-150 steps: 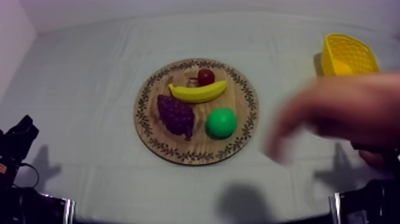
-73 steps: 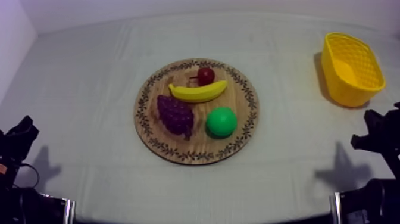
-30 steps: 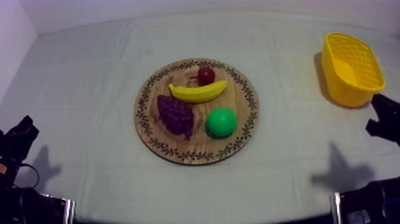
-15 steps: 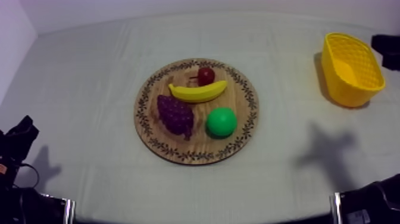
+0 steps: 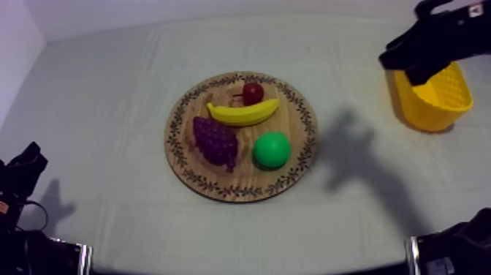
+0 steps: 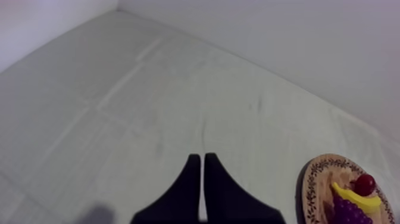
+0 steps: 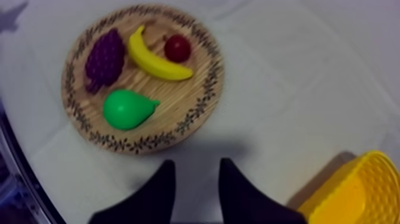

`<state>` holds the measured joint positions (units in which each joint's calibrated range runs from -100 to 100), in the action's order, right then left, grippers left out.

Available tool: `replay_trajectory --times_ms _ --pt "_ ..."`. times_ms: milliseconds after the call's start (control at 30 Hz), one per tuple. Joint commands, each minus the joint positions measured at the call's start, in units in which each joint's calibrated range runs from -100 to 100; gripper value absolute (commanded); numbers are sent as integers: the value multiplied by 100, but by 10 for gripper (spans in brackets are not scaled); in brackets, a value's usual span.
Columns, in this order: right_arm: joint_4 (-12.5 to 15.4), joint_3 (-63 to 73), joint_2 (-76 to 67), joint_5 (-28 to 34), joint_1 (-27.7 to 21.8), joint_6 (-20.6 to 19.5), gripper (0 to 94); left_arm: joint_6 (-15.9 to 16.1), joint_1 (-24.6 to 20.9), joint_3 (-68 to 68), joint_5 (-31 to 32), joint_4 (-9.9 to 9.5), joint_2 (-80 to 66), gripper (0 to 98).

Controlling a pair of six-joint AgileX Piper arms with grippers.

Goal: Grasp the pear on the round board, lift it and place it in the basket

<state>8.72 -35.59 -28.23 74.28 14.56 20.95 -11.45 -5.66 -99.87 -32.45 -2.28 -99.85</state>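
Observation:
The green pear (image 5: 272,150) lies at the front right of the round wooden board (image 5: 183,157), beside the purple grapes (image 5: 215,140), the banana (image 5: 243,112) and a small red fruit (image 5: 253,93). The yellow basket (image 5: 438,99) stands at the far right. My right gripper (image 5: 402,67) hangs above the basket's far-left rim, well right of the board. From the right wrist, the right gripper (image 7: 196,164) is open and holds nothing, with the pear (image 7: 125,109) on the board (image 7: 202,101) beyond the tips and the basket (image 7: 357,196) beside them. My left gripper (image 6: 199,159) is shut, resting low at the left (image 5: 22,172).
The right arm's shadow (image 5: 351,150) falls on the cloth between board and basket. From the left wrist, bare cloth stretches ahead and the board's edge (image 6: 309,184) shows with the red fruit (image 6: 364,183) and banana (image 6: 357,196). A wall closes the table's far side.
A person's hand seen earliest at the right has gone. My right arm has risen from the lower right to the upper right, over the basket; its shadow slid toward the board. The left arm is still.

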Motion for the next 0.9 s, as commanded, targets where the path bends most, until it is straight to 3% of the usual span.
replay_trajectory --times_ms 0,333,867 --pt "-30 -61 353 44 206 -35 390 0 -2 -2 -5 0 2 1" --pt "179 -332 1052 -106 599 65 617 0 -2 -2 -5 0 2 1" --pt "178 -514 1753 -685 920 195 751 0 -2 -2 -5 0 2 1"
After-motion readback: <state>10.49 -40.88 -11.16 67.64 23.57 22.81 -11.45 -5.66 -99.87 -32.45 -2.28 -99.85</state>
